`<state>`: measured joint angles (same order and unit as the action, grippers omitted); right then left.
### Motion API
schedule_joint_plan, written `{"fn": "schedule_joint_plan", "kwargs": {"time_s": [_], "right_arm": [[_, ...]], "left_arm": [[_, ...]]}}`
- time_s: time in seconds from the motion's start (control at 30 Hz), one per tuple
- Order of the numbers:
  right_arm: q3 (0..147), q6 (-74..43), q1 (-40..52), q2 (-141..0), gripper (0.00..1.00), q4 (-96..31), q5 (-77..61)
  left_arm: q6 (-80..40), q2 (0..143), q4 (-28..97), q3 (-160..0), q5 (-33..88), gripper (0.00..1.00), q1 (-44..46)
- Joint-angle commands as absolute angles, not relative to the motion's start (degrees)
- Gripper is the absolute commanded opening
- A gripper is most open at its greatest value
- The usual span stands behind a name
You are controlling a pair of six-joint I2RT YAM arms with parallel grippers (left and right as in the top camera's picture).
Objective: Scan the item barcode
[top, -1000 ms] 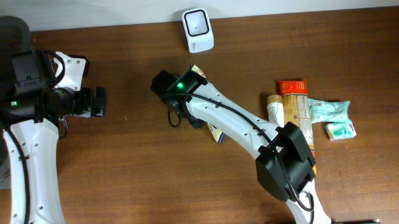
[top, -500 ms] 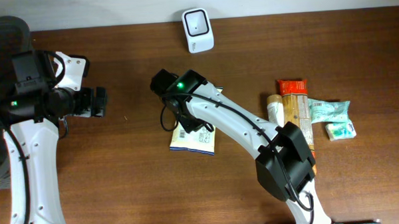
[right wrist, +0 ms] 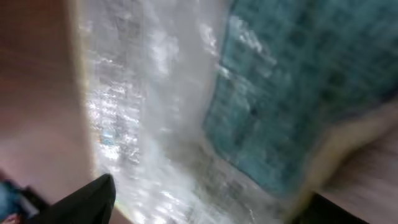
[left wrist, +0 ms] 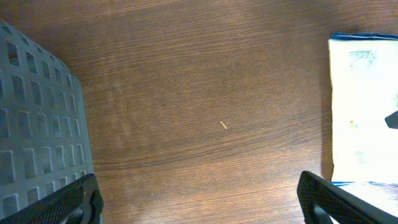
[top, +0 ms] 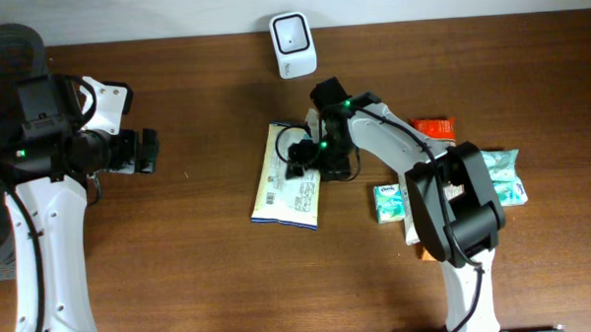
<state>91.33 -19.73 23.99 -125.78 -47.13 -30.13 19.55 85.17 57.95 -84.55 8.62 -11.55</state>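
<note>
Right claw has sprung open and swung right; the packet, dropped, lies flat on the desk, nearer than the scanner; likely needs regrasping before its barcode can be scanned.

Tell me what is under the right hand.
The right hand hangs over one long edge of the white packet, which lies flat on the wooden table. The strip of packet beneath the hand is covered, so contact cannot be judged.

Overhead looks straight down; left wrist view, nearer the table, shares the packet.
</note>
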Motion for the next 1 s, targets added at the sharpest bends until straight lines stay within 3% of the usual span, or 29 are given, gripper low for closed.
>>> {"fn": "schedule_joint_plan", "kwargs": {"time_s": [0.0, 0.07, 0.17, 0.2, 0.37, 0.5, 0.63, 0.8, 0.9, 0.97], "right_arm": [[84.23, -29.93, 26.24, -127.87, 0.82, -38.3, -31.42], [82.67, -36.18, 27.51, -129.23, 0.75, -34.22, -31.31], [82.67, -38.39, 28.69, -130.72, 0.18, -31.16, -32.21], [82.67, -38.24, 28.86, -130.72, 0.04, -30.5, -32.4], [83.18, -32.14, 28.82, -127.61, 0.04, -30.15, -32.67], [83.26, -25.43, 27.99, -116.73, 0.04, -32.16, -32.62], [83.26, -24.21, 18.55, -99.72, 0.04, -34.61, -42.3], [83.26, -23.62, 10.9, -91.68, 0.04, -35.77, -47.83], [83.26, -22.37, 11.81, -90.98, 0.04, -35.64, -41.93], [84.12, -20.78, 15.0, -90.98, 0.04, -34.61, -29.34]], "left_arm": [[20.25, 84.84, 57.98, -85.06, 9.21, 0.99, -11.68], [20.25, 84.84, 57.98, -85.06, 9.21, 0.99, -11.68], [20.25, 84.84, 57.98, -85.06, 9.21, 0.99, -11.68], [20.25, 84.84, 57.98, -85.06, 9.21, 0.99, -11.68], [20.25, 84.84, 57.98, -85.06, 9.21, 0.99, -11.68], [20.25, 84.84, 57.98, -85.06, 9.21, 0.99, -11.68], [20.25, 84.84, 57.98, -85.06, 9.21, 0.99, -11.68], [20.25, 84.84, 57.98, -85.06, 9.21, 0.99, -11.68], [20.25, 84.84, 57.98, -85.06, 9.21, 0.99, -11.68], [20.25, 84.84, 57.98, -85.06, 9.21, 0.99, -11.68]]}}
